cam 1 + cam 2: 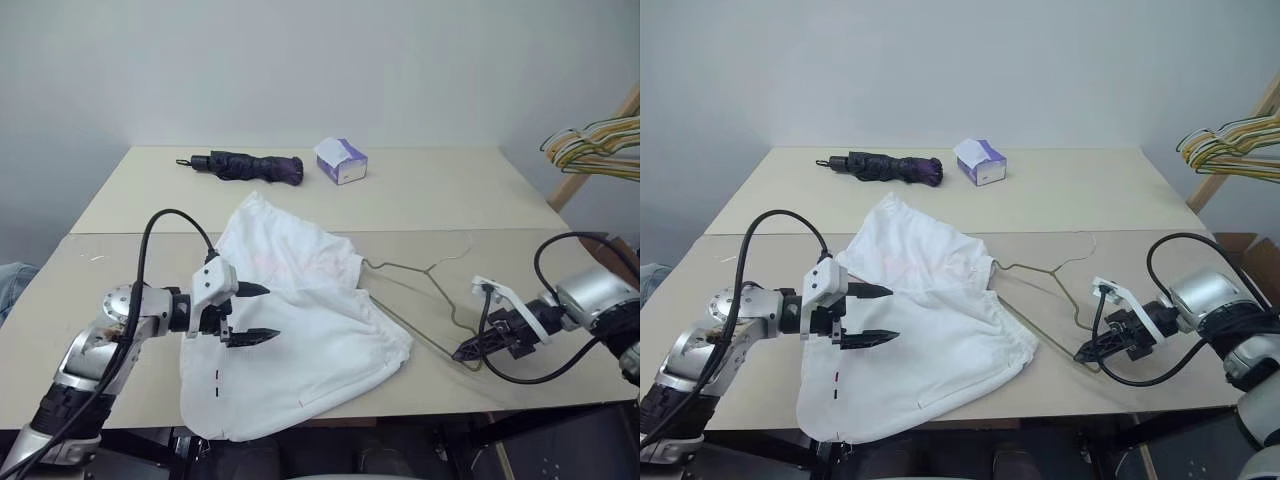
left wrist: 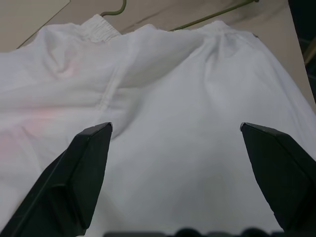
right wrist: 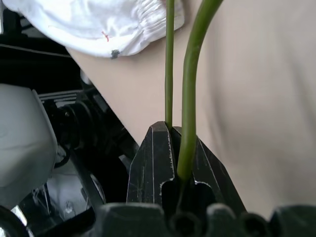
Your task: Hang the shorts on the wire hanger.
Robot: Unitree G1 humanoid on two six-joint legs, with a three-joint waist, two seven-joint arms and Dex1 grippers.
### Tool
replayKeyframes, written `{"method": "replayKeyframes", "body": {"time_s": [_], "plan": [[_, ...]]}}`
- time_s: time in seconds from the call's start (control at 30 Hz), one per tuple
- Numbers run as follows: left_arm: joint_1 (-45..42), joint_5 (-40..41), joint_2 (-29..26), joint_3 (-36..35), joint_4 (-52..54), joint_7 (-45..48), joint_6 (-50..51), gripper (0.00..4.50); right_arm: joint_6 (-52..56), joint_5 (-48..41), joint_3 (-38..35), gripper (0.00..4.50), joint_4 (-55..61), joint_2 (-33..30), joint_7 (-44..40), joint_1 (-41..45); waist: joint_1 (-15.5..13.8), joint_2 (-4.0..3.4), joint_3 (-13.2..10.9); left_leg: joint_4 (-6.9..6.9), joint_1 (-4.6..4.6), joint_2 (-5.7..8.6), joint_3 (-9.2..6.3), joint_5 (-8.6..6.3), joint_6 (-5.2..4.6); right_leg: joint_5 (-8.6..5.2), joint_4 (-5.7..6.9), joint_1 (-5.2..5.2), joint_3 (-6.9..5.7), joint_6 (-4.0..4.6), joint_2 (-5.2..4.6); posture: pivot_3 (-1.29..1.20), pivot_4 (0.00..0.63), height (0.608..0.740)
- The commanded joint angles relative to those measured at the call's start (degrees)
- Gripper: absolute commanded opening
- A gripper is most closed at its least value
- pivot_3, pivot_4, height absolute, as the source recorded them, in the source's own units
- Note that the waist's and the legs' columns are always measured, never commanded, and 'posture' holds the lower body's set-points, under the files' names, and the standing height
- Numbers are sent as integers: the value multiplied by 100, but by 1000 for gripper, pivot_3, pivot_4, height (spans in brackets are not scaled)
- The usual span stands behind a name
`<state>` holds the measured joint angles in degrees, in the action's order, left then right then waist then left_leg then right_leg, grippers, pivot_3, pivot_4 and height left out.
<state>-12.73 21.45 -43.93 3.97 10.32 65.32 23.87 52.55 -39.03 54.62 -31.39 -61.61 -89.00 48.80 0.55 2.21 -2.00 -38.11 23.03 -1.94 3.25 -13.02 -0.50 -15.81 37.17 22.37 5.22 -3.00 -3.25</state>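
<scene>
The white shorts lie spread on the table's near half, their gathered waist toward the right. The thin olive wire hanger lies flat, one end tucked under the shorts' waist, its hook pointing away. My right gripper is shut on the hanger's near right corner; the right wrist view shows two wire runs pinched between the black fingers. My left gripper hovers open over the shorts' left part, its fingers spread wide with only cloth beneath.
A folded dark purple umbrella and a white-and-purple tissue box sit at the table's far side. Coloured hangers hang on a wooden rack at the far right. The table's front edge runs under the shorts' near left part.
</scene>
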Motion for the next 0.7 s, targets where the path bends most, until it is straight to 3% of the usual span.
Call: {"method": "replayKeyframes", "body": {"time_s": [0.03,0.2,0.43,0.7], "plan": [[0,-37,82,-40,152,-161,-116,4489,-176,-277,299,0,-650,285,-350,565,7,0,0,0,-2,0,1,0,0,0,-1,-1,1,1,0,103,0,740],[83,-91,167,-53,236,-324,-91,4489,-317,-268,377,0,-1805,932,-350,1054,-21,-1,0,0,-6,-1,-2,0,0,5,6,-2,0,7,3,123,0,740],[269,-57,114,-177,343,-445,-67,4489,-785,-900,1536,0,-1041,504,-350,1245,-294,-7,-3,-8,45,2,-10,-1,-2,5,36,63,-7,8,-7,146,0,740],[123,-143,226,-82,199,-571,-103,4489,-852,-494,918,0,-2672,1595,-350,1523,-296,-12,-3,-34,53,-1,3,-1,-2,0,77,77,-6,19,4,136,0,740]]}}
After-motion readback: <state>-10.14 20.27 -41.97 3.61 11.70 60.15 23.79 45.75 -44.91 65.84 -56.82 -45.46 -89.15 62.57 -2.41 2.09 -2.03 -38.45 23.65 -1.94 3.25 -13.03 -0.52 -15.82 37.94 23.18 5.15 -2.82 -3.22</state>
